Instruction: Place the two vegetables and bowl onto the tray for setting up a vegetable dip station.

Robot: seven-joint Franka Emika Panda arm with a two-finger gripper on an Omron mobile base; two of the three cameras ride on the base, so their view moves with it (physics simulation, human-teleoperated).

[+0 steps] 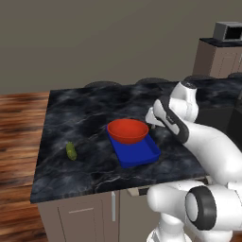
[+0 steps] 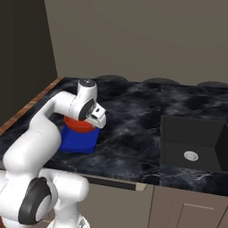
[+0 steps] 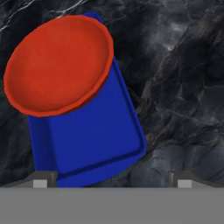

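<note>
The red bowl sits on the far end of the blue tray, its rim overhanging the tray's edges, on the dark marble counter. The gripper hangs released above the tray's near right corner, holding nothing, its two fingertips spread wide with that corner between them in the hand view. The green pickle lies alone on the counter, well apart from the tray to its left.
</note>
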